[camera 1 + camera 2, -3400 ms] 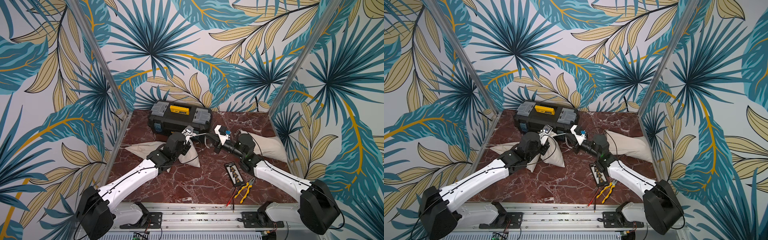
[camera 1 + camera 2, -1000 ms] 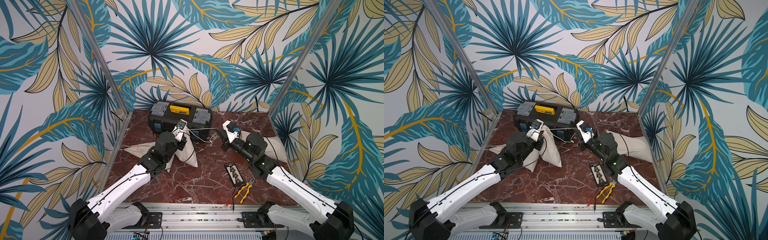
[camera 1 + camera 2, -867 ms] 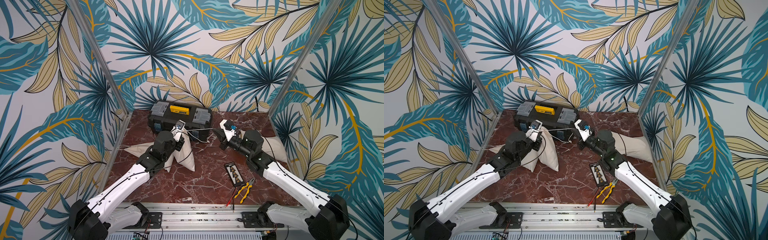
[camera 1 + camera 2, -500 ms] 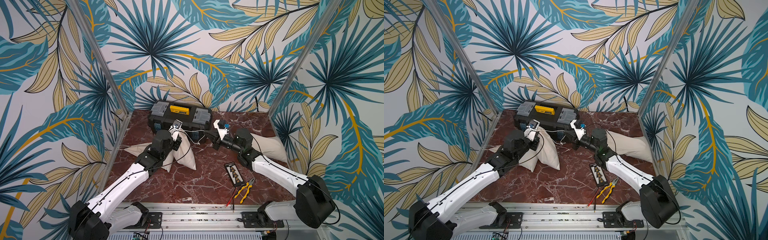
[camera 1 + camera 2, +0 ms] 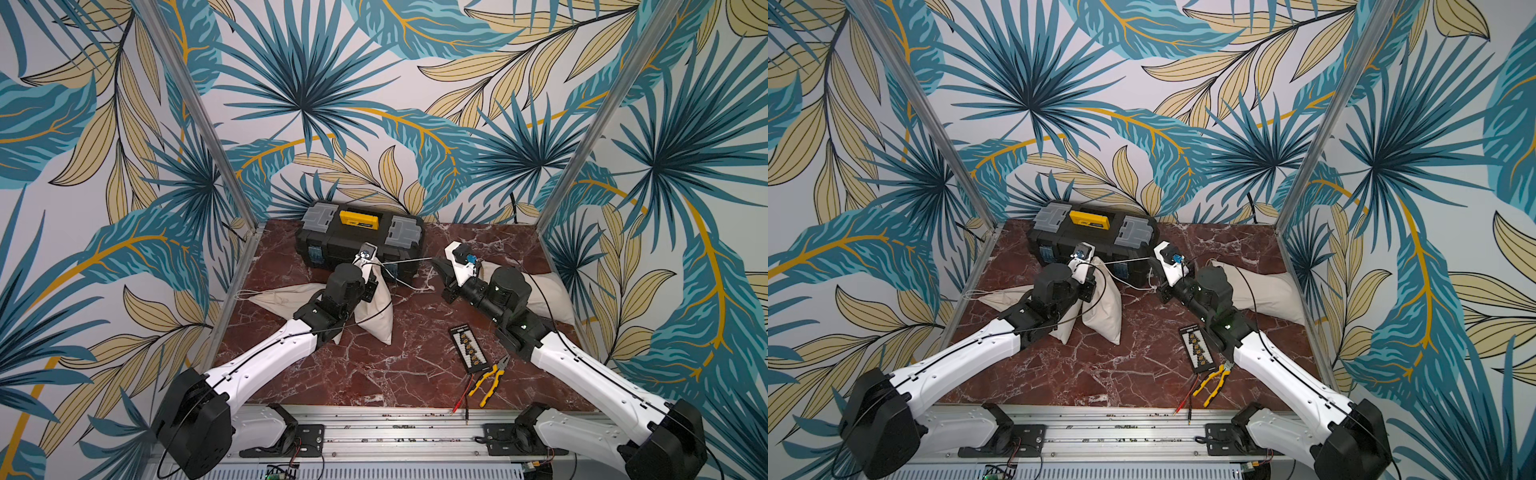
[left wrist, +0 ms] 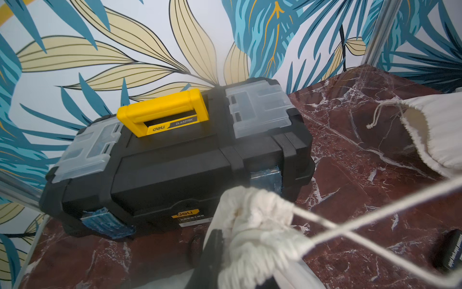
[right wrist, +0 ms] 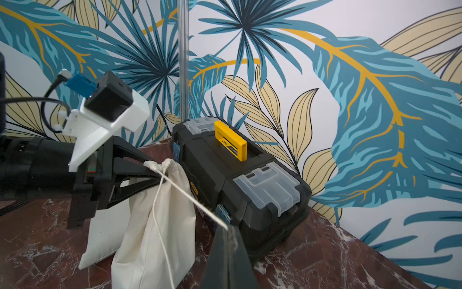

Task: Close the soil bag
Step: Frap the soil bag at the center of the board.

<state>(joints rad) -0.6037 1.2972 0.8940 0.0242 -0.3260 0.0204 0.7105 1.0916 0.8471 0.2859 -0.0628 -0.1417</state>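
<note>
The soil bag point(image 5: 379, 309) stands upright on the table point(image 5: 374, 374), left of centre and just in front of the toolbox point(image 5: 361, 237) at the far side. Its neck point(image 6: 252, 220) is bunched tight.

The left gripper point(image 7: 157, 172) comes in from the near left, and its fingers pinch the bag at that bunched neck. The right gripper point(image 7: 228, 232) sits to the right of the bag with its jaws closed on the string point(image 7: 190, 197). The string runs taut from the neck to the fingertips. In both top views it spans the gap between the two grippers, in front of the toolbox. A slack strand point(image 7: 160, 225) hangs from the neck down the bag's side.

A second bag point(image 7: 105, 232) lies flat just beside the soil bag, under the left arm and out to the left, and another bag point(image 5: 544, 286) lies at the far right behind the right arm. A black board point(image 5: 469, 347) and pliers point(image 5: 492, 380) lie near right.
</note>
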